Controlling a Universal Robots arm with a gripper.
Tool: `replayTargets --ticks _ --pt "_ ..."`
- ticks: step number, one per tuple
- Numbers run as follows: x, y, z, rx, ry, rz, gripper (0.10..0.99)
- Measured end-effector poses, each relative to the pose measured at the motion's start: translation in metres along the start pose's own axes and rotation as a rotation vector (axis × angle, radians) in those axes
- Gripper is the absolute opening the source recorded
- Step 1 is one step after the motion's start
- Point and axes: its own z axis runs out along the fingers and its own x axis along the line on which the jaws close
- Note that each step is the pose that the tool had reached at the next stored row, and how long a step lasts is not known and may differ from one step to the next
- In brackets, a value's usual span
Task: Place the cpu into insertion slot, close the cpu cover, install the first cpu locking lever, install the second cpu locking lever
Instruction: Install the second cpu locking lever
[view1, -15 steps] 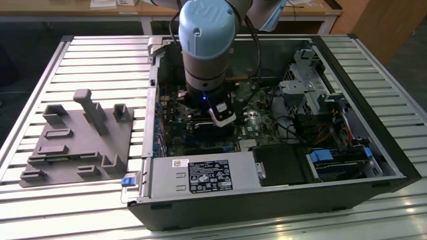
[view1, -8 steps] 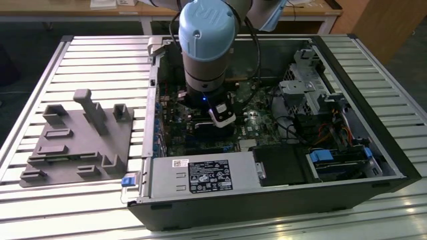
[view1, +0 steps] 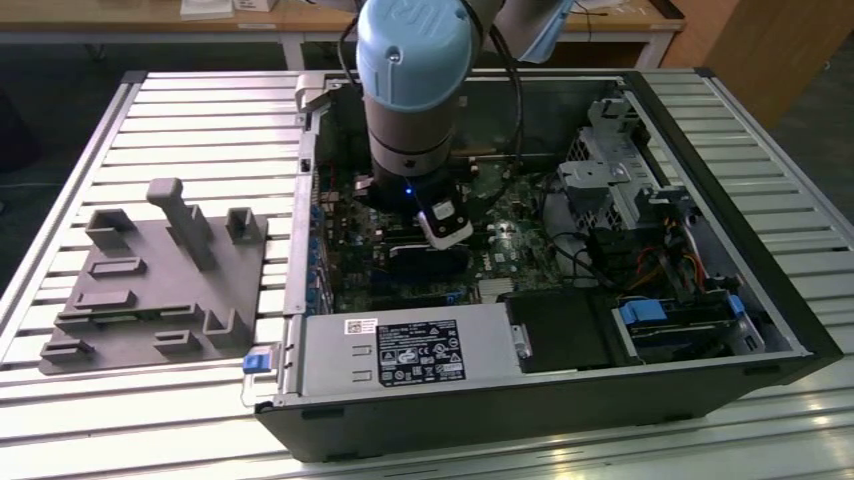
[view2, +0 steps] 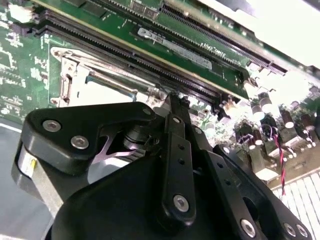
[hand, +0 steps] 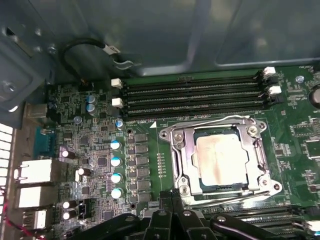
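A: Right, nearest to us in the first wrist view sits the gripper (hand: 172, 197), at the bottom centre of the frame. Its fingers look brought together to a narrow tip, and we see nothing between them.

B: Agreed. In the second wrist view the black linkage rises from the lower half of the frame and the tip (view2: 172, 97) ends just at the near edge of the socket. We would call it closed and empty.

A: Just beyond the tip lies the cpu (hand: 221, 159), right of centre in the first wrist view. It sits flat in the socket, its dull metal top showing through the window of the cover (hand: 220, 157).

B: So the chip is seated, and the cover appears down over it. The thin wire levers (hand: 235, 199) run along the socket's edges. We cannot tell whether either is hooked.

A: The relation that matters: the socket lies up and to the right of the tip, and the tip stands by the socket's lower-left corner, close to the lever along the near edge.

B: That lever's long axis runs across the frame, roughly parallel to the memory slots (hand: 192, 95) farther back.

A: Farthest off, in the exterior view, the arm (view1: 414, 90) reaches down into the open case (view1: 561, 400) near the frame's centre, over the board.
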Motion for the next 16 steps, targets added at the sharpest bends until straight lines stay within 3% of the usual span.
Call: replayTargets --ticks 6,8,12,16 --pt "-0.0001 0.0046 -0.014 0.005 -0.0004 0.0 0.106" --pt "-0.0003 0.0052 -0.0157 0.02 -0.002 -0.001 0.106" --pt "-0.0012 0.0056 -0.0164 0.062 -0.0064 -0.002 0.106" --pt "-0.0049 0.0072 -0.0159 0.073 -0.0077 -0.002 0.106"
